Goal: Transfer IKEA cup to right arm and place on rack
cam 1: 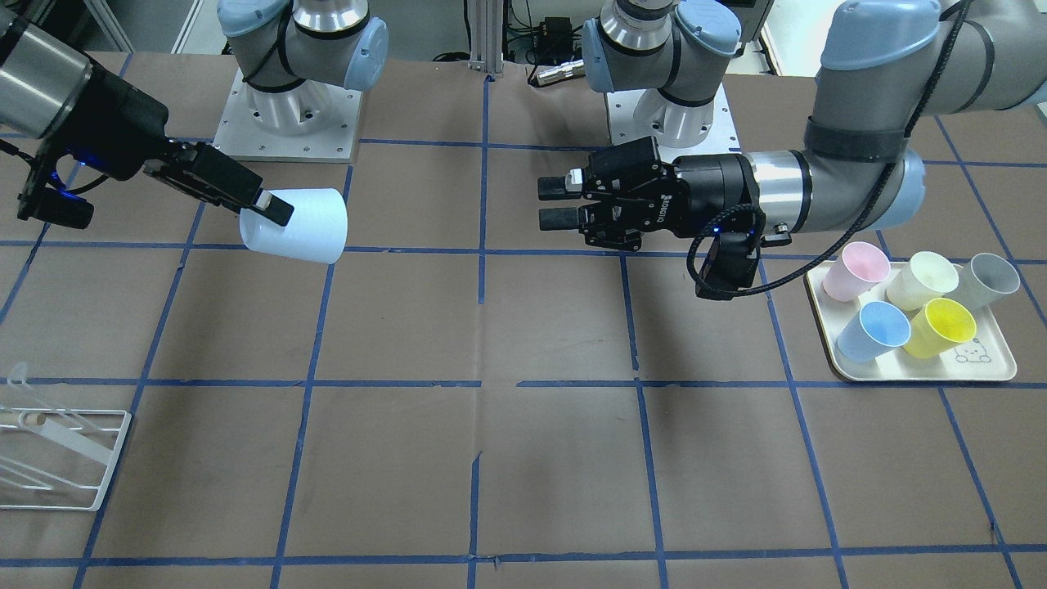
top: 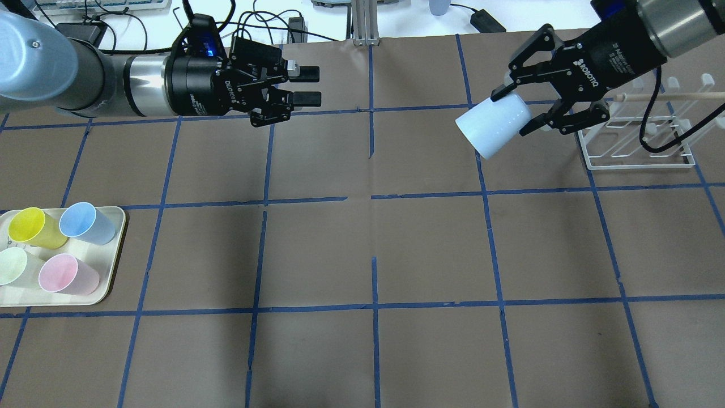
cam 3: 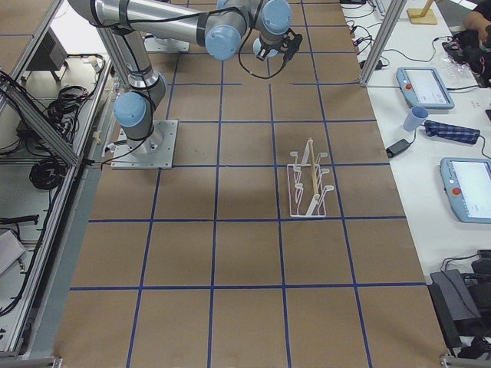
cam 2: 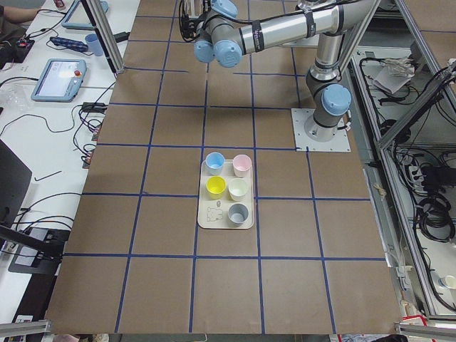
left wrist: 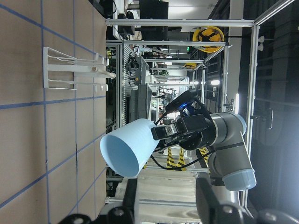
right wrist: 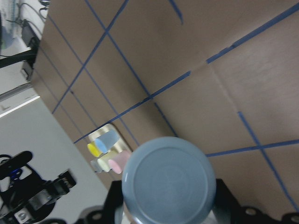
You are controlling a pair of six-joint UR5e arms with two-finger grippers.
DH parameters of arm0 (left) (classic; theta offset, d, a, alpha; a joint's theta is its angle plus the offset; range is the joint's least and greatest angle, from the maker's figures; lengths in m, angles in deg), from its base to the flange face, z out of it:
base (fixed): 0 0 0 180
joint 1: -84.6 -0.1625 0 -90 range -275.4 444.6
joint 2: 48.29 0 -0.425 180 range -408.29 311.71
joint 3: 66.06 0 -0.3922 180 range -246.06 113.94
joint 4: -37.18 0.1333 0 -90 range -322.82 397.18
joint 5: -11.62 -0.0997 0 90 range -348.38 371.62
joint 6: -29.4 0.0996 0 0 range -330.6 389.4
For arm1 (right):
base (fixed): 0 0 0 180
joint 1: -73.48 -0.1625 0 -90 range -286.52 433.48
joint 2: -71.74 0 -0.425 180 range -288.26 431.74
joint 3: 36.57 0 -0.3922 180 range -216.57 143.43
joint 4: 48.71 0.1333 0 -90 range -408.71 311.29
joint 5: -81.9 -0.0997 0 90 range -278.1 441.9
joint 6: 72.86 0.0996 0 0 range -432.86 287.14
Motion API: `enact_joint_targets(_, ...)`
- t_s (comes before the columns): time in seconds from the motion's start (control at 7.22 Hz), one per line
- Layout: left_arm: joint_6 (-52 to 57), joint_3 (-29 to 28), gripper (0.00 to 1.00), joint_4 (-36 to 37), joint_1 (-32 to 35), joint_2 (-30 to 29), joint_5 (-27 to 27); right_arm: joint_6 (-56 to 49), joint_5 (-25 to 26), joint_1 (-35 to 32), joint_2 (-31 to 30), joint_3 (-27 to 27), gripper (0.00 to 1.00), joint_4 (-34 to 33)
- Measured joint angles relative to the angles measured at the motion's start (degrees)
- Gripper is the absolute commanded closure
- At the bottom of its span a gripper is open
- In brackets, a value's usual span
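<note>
The IKEA cup, very pale icy blue, hangs tilted in the air, held by my right gripper, which is shut on its closed end. In the front view the cup is at the left, with its open end away from the gripper. The right wrist view shows the cup's base. My left gripper is open and empty, well apart from the cup, fingers pointing toward it. The white wire rack stands on the table in front of my right gripper. The left wrist view shows the cup and the rack.
A cream tray with several coloured cups stands on the table's left side, below my left arm. It shows in the front view too. Blue tape lines grid the brown table.
</note>
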Motion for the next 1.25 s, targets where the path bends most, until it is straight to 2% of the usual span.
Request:
enact_joint_targets(0.28, -4.02, -2.82, 0.41, 2.01, -1.92, -0.63, -6.29, -8.52, 14.84, 0.11, -0.27, -0.01, 0.90, -3.91)
enact_joint_targets(0.42, -9.98, -4.61, 0.39, 6.50, -2.70, -0.87, -11.87, -11.69, 21.39, 0.29, -0.25, -0.09, 0.96, -5.71)
enact_joint_targets(0.55, -17.82, -5.53, 0.32, 13.82, -3.04, -1.10, -18.53, -13.46, 26.47, 0.57, -0.16, -0.16, 1.00, -7.68)
enact_joint_targets(0.83, -32.08, -6.05, 0.15, 27.39, -2.99, -1.30, -33.19, -15.79, 32.04, 2.64, 0.14, -0.54, 0.95, -11.94)
enact_joint_targets(0.97, -36.91, -6.33, 0.05, 32.13, -2.55, -0.90, -41.07, -17.56, 34.45, 3.76, 0.62, -0.90, 0.95, -16.97)
enact_joint_targets(1.11, -40.29, -6.59, 0.00, 36.48, -1.62, -0.40, -48.54, -18.59, 36.09, 4.37, 1.59, -1.21, 0.96, -22.80)
enact_joint_targets(1.25, -42.18, -7.09, 0.00, 40.42, 0.18, 0.08, -56.41, -19.06, 36.81, 4.69, 2.53, -1.49, 0.96, -27.22)
